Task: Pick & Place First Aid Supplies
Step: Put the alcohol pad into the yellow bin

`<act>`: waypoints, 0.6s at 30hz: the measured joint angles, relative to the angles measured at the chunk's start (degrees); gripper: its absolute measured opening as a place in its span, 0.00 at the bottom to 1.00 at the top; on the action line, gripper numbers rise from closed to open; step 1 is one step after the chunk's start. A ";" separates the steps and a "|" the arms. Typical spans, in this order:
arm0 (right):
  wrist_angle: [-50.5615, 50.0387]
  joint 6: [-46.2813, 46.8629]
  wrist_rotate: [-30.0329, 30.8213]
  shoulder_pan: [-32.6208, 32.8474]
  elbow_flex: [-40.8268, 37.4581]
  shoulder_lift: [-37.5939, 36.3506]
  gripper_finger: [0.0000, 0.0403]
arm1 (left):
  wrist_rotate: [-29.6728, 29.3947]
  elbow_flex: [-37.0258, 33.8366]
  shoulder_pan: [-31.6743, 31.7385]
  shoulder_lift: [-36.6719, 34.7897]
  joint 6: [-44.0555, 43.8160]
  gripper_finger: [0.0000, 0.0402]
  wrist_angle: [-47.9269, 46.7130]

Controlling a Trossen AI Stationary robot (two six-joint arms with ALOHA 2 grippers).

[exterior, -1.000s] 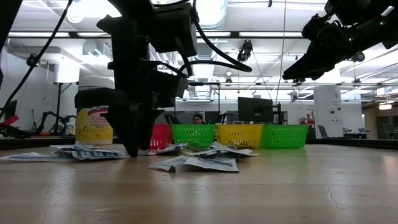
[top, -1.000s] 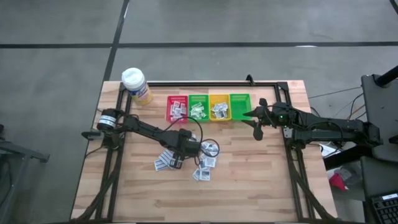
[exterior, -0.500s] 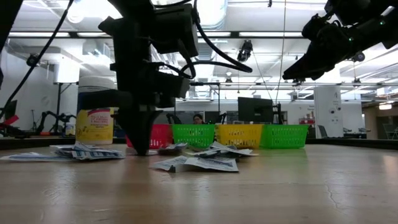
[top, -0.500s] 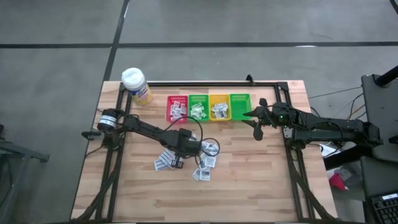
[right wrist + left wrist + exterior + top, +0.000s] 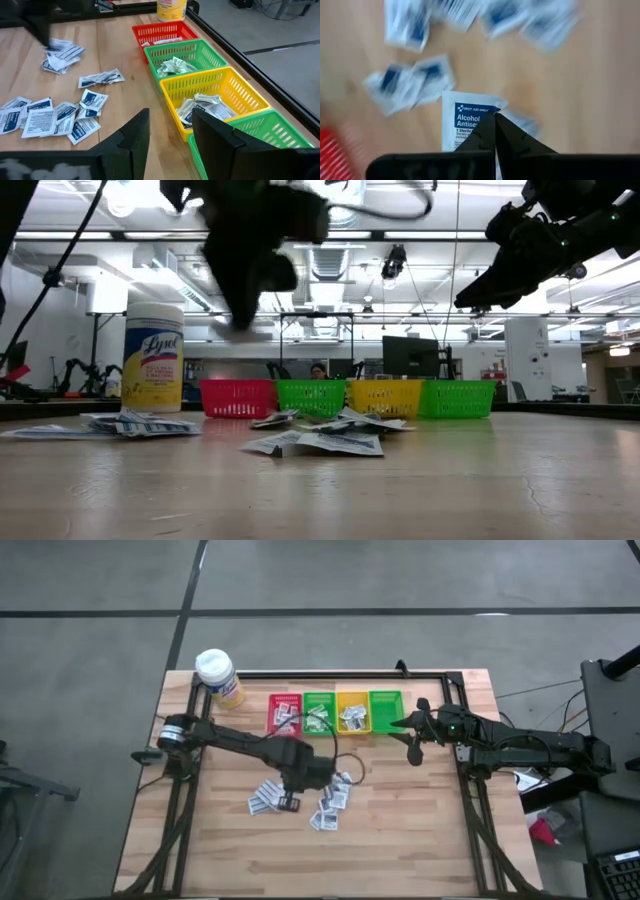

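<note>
Jaws of the left gripper [image 5: 494, 131], spread a second ago, are now pressed onto an alcohol wipe sachet [image 5: 465, 125] and raised off the table near its middle, apparently bound for the bins [image 5: 335, 711] at the far edge. Right gripper [image 5: 170, 131] is held spread beside them.

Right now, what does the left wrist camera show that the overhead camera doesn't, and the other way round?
Only the left wrist view: the left gripper shut on an alcohol antiseptic sachet, its blue label readable. Only the high view: the whole table, the row of red bin, two green bins and a yellow bin, the yellow bottle, and the right gripper waiting open beside the bins. Both: loose sachets scattered on the wood.
</note>
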 joint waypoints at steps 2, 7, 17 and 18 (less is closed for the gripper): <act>0.00 0.00 0.00 -0.01 0.00 0.01 0.36 | 5.71 3.36 1.13 0.00 -2.36 0.00 0.45; 0.02 -0.01 0.00 -0.01 0.00 -0.01 0.36 | 16.27 8.81 5.53 -0.07 -8.86 0.00 5.46; 0.02 -0.01 0.00 -0.01 0.00 -0.01 0.36 | 20.32 9.11 12.95 -0.07 -19.09 0.00 29.86; 0.02 -0.01 0.00 -0.01 0.00 0.01 0.36 | 19.01 9.11 13.53 -0.07 -20.78 0.00 31.76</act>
